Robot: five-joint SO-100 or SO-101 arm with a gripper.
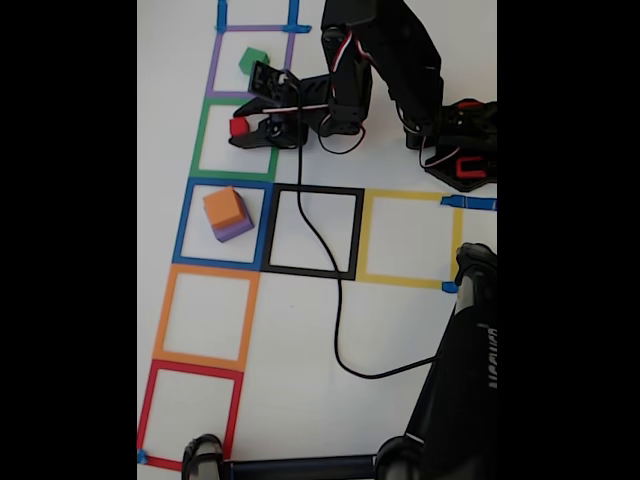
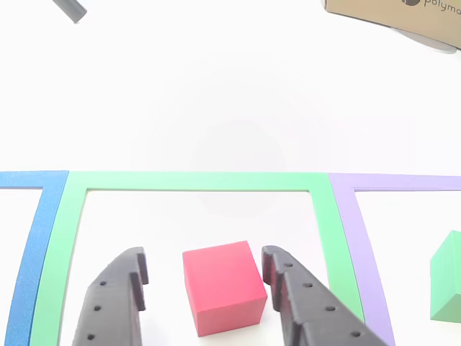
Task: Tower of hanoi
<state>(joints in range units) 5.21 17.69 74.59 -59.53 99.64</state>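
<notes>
My gripper (image 2: 205, 277) stands open around the red cube (image 2: 224, 287) low in the other view, inside the green tape square (image 2: 194, 180), neither finger touching it; in the fixed view the green cube (image 1: 253, 60) sits upper left in the purple square (image 1: 213, 62); orange cube (image 1: 223, 206) rests atop purple cube (image 1: 233, 230), centre left.

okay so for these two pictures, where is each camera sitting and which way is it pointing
Fixed view: high above the table, looking down on the taped squares, the orange cube stacked on the purple cube, and the whole arm with its gripper.
Other view: low behind the gripper, facing forward across the green tape square; both fingers flank the red cube.
Shared: the red cube, the green cube, the gripper.
</notes>
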